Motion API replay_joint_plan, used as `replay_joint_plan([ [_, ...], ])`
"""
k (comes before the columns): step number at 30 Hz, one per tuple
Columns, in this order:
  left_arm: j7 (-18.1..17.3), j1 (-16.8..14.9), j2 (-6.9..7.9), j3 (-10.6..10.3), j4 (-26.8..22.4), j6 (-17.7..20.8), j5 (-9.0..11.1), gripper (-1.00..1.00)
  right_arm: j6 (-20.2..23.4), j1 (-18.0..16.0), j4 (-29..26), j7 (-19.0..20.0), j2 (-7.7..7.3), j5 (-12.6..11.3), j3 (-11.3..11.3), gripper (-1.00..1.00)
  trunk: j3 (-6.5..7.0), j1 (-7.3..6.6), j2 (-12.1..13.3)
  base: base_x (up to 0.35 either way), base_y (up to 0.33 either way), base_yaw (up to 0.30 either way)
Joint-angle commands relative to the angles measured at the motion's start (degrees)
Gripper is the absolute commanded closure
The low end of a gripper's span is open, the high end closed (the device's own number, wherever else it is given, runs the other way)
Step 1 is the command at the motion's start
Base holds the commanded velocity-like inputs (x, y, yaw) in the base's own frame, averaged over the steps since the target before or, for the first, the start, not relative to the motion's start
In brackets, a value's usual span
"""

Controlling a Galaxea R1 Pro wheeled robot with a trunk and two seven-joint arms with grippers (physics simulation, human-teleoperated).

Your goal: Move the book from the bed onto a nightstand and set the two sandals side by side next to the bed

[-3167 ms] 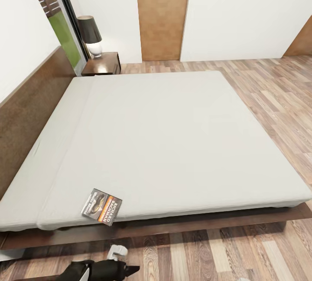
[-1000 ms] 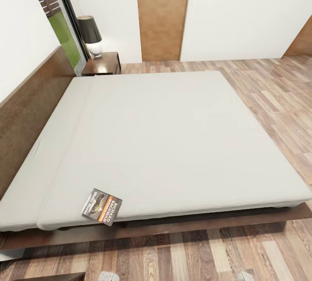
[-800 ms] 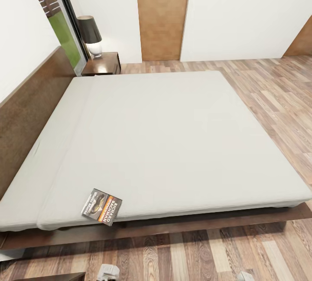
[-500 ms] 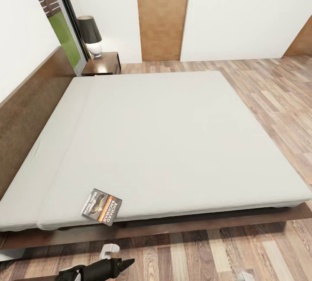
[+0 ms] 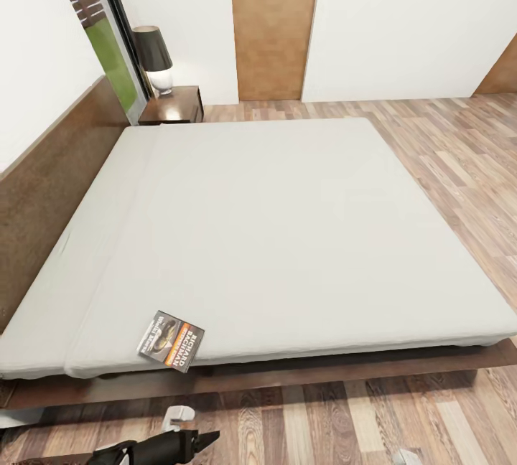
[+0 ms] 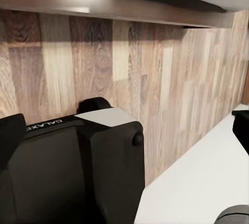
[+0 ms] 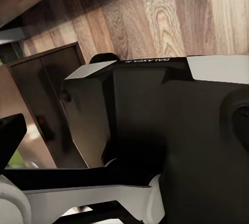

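Off-white bed (image 5: 287, 221) bears book (image 5: 171, 340) near edge; left gripper (image 5: 201, 439) grip seemingly unreadable.

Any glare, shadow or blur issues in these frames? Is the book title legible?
Head view: even, sharp light; the book shows its orange band, title text only partly legible; dark shadow under the bed frame. Left wrist view: soft bright glare streak on the frame edge. Right wrist view: dim, gripper housing close and soft.

Bright, even, sharp render; wide-angle bending at edges
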Motion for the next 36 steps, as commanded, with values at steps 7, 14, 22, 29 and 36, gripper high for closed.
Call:
replay_joint_plan([
  [7,-0.2,0.0,0.09,0.1,0.3,0.6,0.3,-1.0,0.4,-0.1,0.2,0.2,-0.03,-0.4,-0.3,-1.0,-0.04,0.01,0.0,0.0,0.0,0.263],
  [14,-0.1,0.0,0.1,0.1,0.3,0.6,0.3,-1.0,0.4,-0.1,0.2,0.2,-0.03,-0.4,-0.3,-1.0,-0.04,0.01,0.0,0.0,0.0,0.292],
  [22,-0.1,0.0,0.1,0.1,0.3,0.6,0.3,-1.0,0.4,-0.1,0.2,0.2,-0.03,-0.4,-0.3,-1.0,-0.04,0.01,0.0,0.0,0.0,0.293],
  [29,-0.1,0.0,0.1,0.1,0.3,0.6,0.3,-1.0,0.4,-0.1,0.2,0.2,-0.03,-0.4,-0.3,-1.0,-0.04,0.01,0.0,0.0,0.0,0.293],
  [36,-0.1,0.0,0.1,0.1,0.3,0.6,0.3,-1.0,0.4,-0.1,0.2,0.2,-0.03,-0.4,-0.3,-1.0,-0.04,0.01,0.0,0.0,0.0,0.293],
])
